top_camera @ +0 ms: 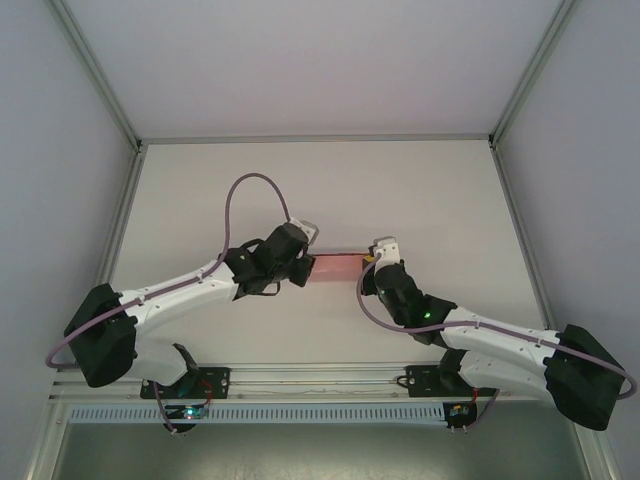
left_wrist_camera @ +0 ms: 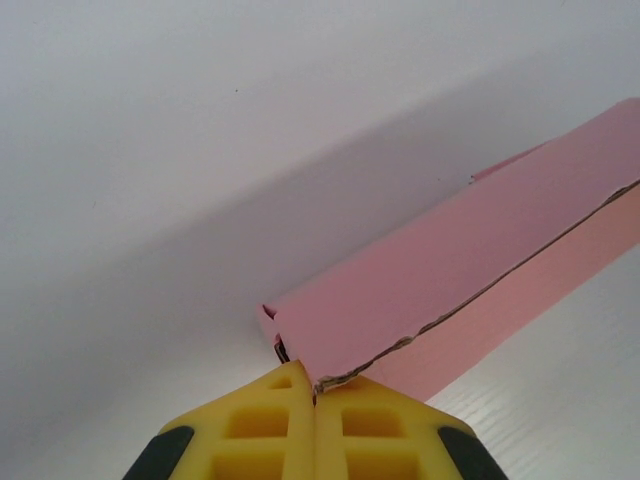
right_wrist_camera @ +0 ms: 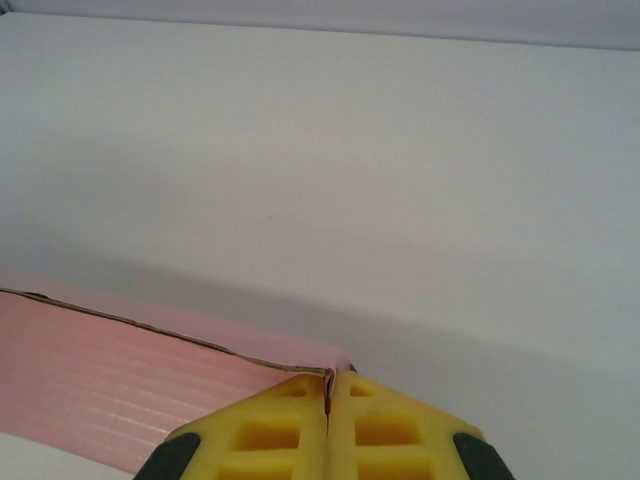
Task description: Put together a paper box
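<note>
Pink card, folded long and narrow: the paper box (top_camera: 335, 268) sits between the two grippers over the middle of the white table (top_camera: 300, 180); whether its underside rests there I cannot tell.

Left gripper (top_camera: 305, 264) is at the box's left end, yellow fingers pressed together on the corner of the raw card edge (left_wrist_camera: 312, 385). Right gripper (top_camera: 368, 262) is at the box's right end, likewise clamped tight on the thin top edge (right_wrist_camera: 328, 385).

Step in hand, as I read it: holding both ends to set a fold. Advice: keep the two pinches level and move them together. Thin card will buckle if the ends are pushed inward, and tear if they are pulled apart.

Room: broad bare table beyond the box's far side. Enclosure walls stand well apart from both its ends. The arm bases and rail crowd the box's near side, so work away from them.
</note>
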`<state>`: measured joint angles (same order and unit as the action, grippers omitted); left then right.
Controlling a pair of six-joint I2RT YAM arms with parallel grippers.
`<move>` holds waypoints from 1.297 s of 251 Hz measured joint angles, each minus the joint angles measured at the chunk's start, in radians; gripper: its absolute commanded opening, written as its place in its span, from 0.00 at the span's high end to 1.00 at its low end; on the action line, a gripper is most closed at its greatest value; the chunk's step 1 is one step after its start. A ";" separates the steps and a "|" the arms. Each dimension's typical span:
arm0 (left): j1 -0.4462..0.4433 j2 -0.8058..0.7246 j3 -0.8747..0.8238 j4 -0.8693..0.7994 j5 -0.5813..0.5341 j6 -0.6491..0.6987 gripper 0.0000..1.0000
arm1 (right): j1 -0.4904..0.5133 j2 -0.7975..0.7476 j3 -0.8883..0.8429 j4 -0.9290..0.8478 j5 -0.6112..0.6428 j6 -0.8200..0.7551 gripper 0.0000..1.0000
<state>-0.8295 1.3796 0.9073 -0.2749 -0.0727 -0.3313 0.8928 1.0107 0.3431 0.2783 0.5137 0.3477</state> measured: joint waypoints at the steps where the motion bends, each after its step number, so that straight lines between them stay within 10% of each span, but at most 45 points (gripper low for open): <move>1: 0.000 0.000 -0.002 0.002 0.000 0.000 1.00 | 0.000 0.001 -0.001 0.003 0.000 0.000 1.00; 105: -0.066 0.003 -0.179 0.337 -0.147 0.008 1.00 | 0.000 0.000 -0.071 0.101 0.024 0.027 0.95; 175: -0.119 0.007 -0.227 0.442 -0.203 0.019 1.00 | 0.008 -0.080 -0.050 -0.036 -0.058 0.113 0.40; 213: -0.133 0.007 -0.233 0.452 -0.221 0.029 1.00 | 0.008 -0.087 -0.029 -0.080 -0.087 0.160 0.33; 253: -0.148 0.007 -0.233 0.452 -0.226 0.040 1.00 | 0.006 -0.107 -0.005 -0.137 -0.116 0.221 0.02; 325: -0.166 0.009 -0.230 0.450 -0.224 0.063 1.00 | -0.120 -0.190 0.008 -0.233 -0.236 0.296 0.02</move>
<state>-0.9958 1.3888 0.6777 0.1749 -0.2966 -0.2684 0.7727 0.8204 0.3511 0.0452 0.2779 0.6434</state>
